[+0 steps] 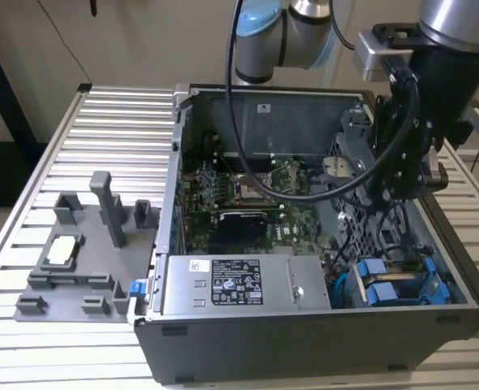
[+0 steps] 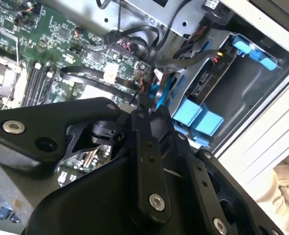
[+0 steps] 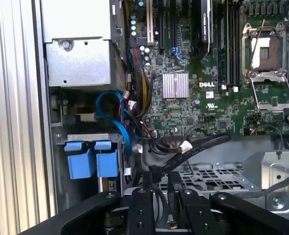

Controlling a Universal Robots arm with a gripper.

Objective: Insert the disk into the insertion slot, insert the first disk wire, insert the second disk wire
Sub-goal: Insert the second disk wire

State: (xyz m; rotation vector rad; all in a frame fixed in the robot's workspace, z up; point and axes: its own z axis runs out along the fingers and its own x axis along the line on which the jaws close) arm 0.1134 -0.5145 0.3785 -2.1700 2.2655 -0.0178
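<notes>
The disk [image 2: 209, 76] lies inside the grey insertion slot [image 2: 254, 90] at the case's front corner. Its blue carrier tabs [image 3: 93, 161] face the motherboard, and its blue frame [image 1: 390, 286] shows on the exterior view's right. My gripper [image 1: 398, 191] hangs above the perforated cage, a little way from the slot. Its black fingers [image 3: 147, 183] stand close together around the end of a black flat disk wire [image 3: 193, 149]. That wire loops over the board and into the fingertips [image 2: 140, 110]. A blue wire [image 3: 119, 120] curves beside the slot.
The open black case [image 1: 304, 341] holds a green motherboard [image 1: 248, 195], a grey power supply [image 1: 239, 284] and a perforated grey cage [image 3: 218, 174]. A grey fixture plate [image 1: 69, 268] lies on the slatted table at the exterior view's left. A black cable hangs from the arm.
</notes>
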